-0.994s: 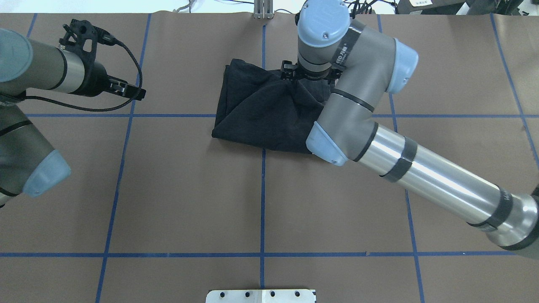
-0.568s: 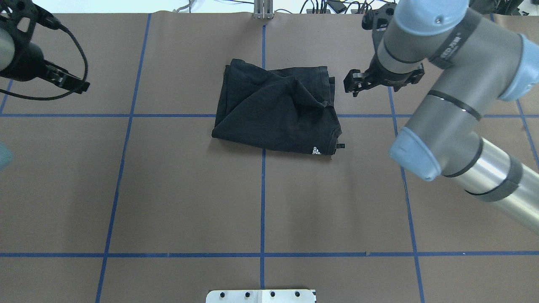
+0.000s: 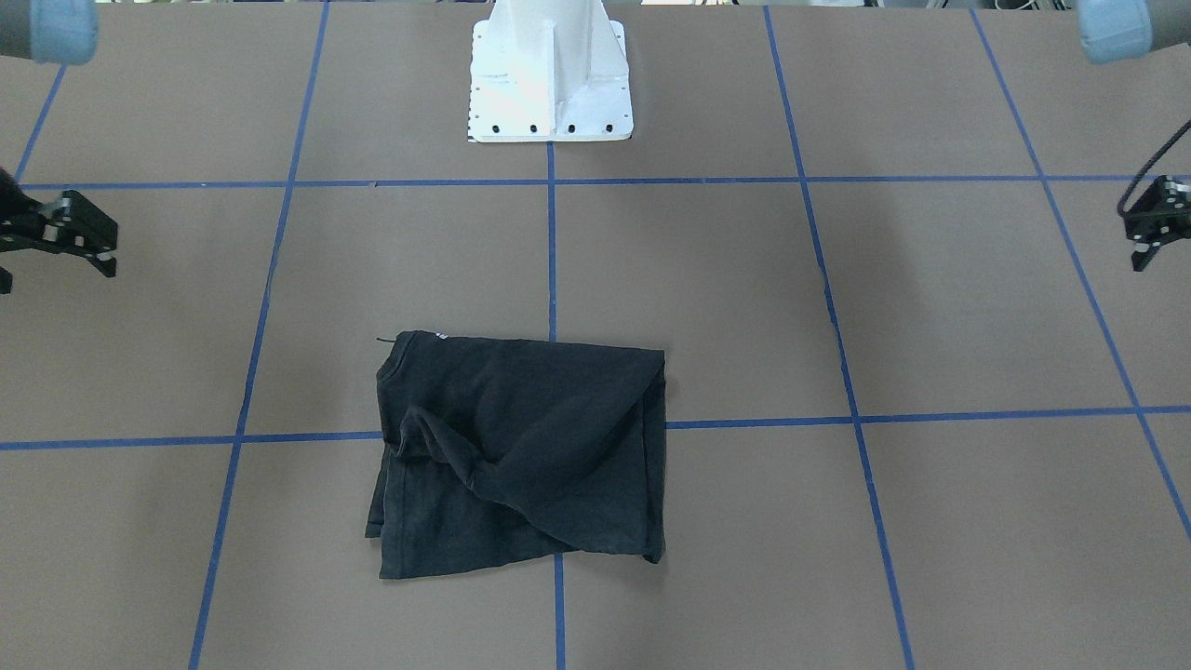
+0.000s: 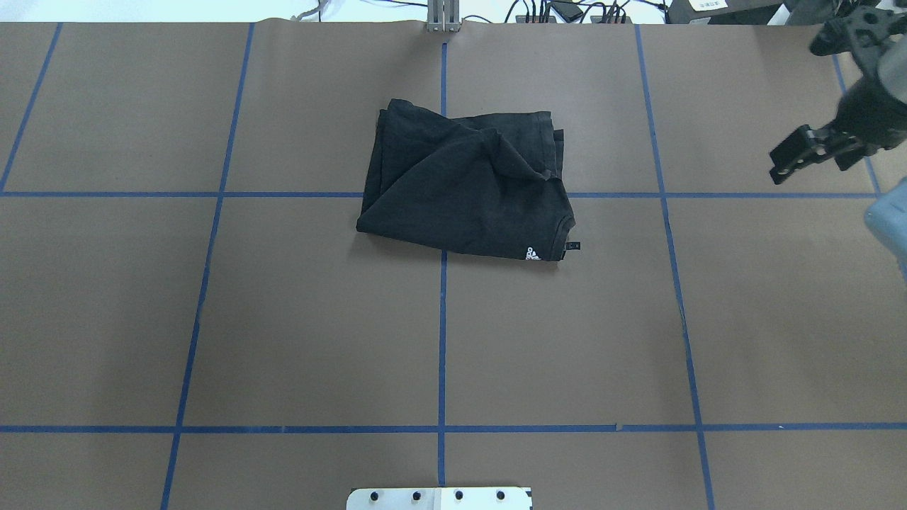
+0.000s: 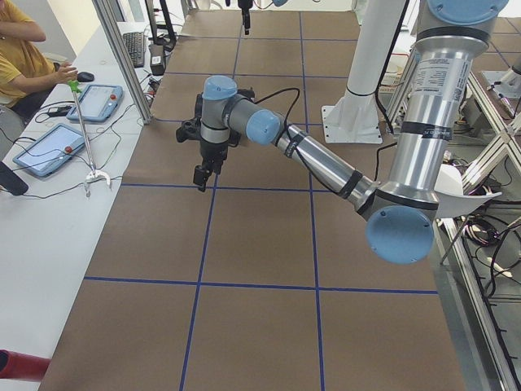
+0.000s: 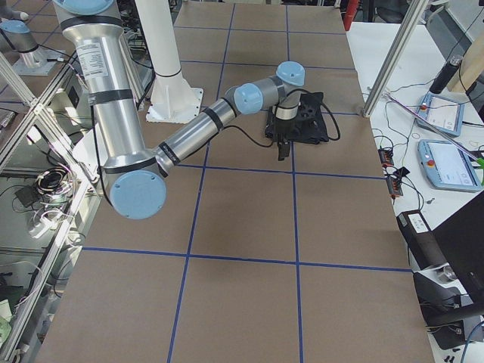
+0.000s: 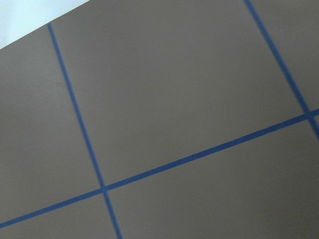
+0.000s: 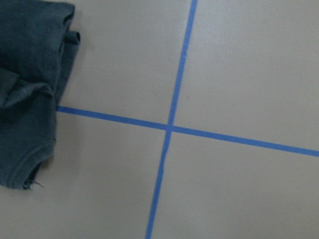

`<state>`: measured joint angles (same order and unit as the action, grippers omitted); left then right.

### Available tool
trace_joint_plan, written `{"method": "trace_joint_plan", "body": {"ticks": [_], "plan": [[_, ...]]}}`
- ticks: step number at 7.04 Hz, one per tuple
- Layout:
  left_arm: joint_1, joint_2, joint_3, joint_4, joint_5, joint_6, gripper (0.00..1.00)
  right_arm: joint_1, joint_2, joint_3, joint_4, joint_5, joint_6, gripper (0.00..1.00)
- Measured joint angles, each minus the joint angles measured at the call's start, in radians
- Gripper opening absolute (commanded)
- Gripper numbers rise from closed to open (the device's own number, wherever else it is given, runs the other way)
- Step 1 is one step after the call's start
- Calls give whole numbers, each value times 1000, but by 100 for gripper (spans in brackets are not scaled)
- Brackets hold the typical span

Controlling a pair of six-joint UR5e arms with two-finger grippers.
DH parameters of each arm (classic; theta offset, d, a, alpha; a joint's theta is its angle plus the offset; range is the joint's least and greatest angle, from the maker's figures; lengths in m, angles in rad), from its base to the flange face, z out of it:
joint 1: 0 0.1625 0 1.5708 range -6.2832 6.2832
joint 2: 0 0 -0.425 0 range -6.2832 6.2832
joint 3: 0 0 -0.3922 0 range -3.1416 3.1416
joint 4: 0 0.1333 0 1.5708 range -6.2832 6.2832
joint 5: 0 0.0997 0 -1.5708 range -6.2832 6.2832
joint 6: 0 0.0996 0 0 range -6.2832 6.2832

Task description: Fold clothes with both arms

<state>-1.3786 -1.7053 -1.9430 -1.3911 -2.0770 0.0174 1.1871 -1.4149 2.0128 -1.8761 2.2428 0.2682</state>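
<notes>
T-shirt (image 4: pixel 460 191) folded on the worktop (image 4: pixel 283 319), both tools clear of it

I see it lying as a rumpled, roughly square black bundle over a crossing of blue tape lines (image 4: pixel 442 340), with a diagonal ridge across its top layer. My right tool (image 3: pixel 104 251) hangs well off to one side, fingers spread, gripping nothing and touching nothing. My left tool (image 3: pixel 1137 242) sits at the opposite edge, also carrying nothing. Its fingers are wide apart.
</notes>
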Motion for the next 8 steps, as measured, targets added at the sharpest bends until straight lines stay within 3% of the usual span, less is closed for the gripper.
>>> {"method": "trace_joint_plan", "body": {"ticks": [2,4,6,8], "plan": [[-151,65,51,11,-30,185,100,187,-177,-67,1,6,-348,100],[-196,194,69,-19,-142,215,100,345,-234,-180,-2,6,-596,100],[-201,253,131,-32,-252,214,100,423,-270,-235,-10,1,-636,100],[-202,284,152,-43,-295,218,100,467,-290,-252,-10,-14,-639,100]]}}
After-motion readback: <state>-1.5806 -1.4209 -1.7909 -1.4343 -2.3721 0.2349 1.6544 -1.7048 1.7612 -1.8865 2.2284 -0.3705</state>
